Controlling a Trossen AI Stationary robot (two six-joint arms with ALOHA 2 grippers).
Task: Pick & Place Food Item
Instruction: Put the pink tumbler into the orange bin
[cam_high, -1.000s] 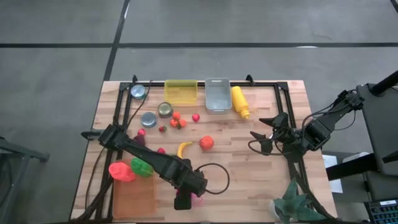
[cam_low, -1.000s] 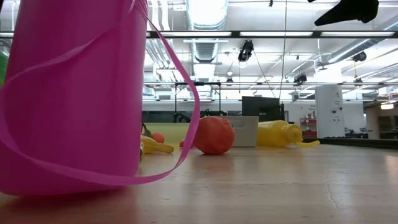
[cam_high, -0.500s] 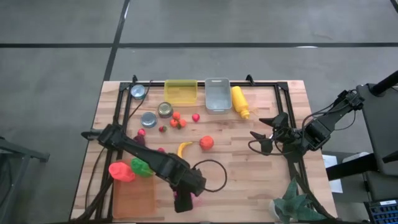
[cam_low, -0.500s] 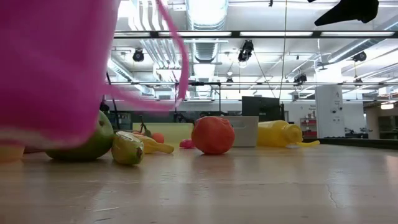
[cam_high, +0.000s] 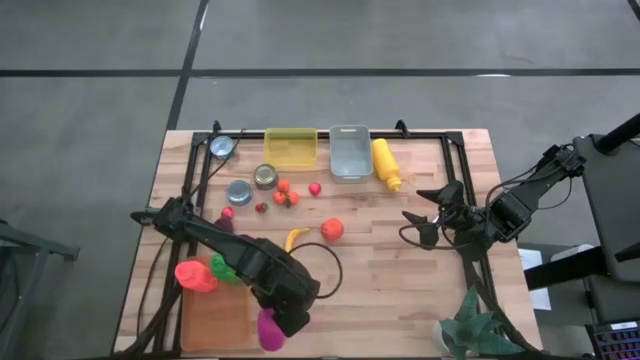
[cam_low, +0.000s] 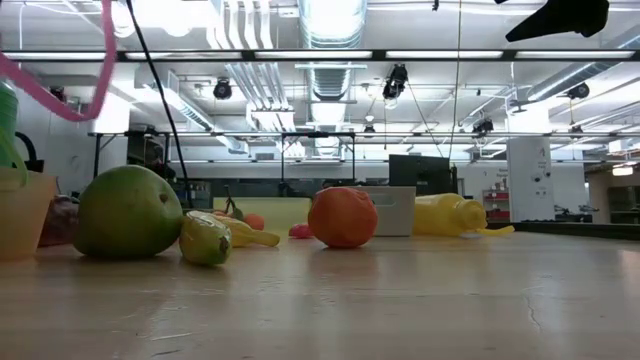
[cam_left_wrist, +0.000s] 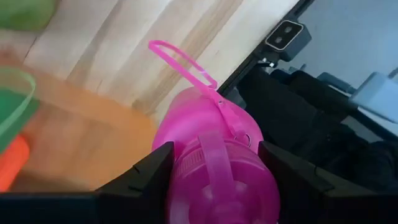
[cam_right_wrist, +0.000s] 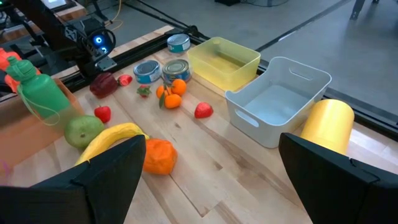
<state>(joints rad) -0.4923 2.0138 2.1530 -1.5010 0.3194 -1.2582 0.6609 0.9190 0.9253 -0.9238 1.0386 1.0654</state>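
The left gripper (cam_left_wrist: 211, 180) has its fingers clamped on either side of a pink plastic bottle (cam_high: 269, 329), gripping it around the cap end, and is carrying it clear of the wood at the near edge of the table (cam_high: 420, 300), just right of the orange tray (cam_high: 213, 318). From table height the bottle itself is out of sight; only its thin pink strap (cam_low: 70, 95) loops across the upper left, so I judge it is lifted well off the surface.

So the pick looks done and the placing is what remains. I cannot say where it is meant to go, though the orange tray beside it already holds a red bottle (cam_high: 196, 277) and a green bottle (cam_high: 227, 269), which makes that a likely spot.

Seen from above, the pink bottle's long axis runs roughly near to far, tilted a little, and in the wrist picture its cap end points toward the gripper's palm, with the strap trailing off beyond it.

The food sits untouched farther off: an orange (cam_high: 332, 229), a banana (cam_high: 296, 238), a pear (cam_low: 130, 212) and small fruit near the cans.

The right gripper (cam_high: 420, 225) waits over the right side of the table, fingers spread wide and empty.
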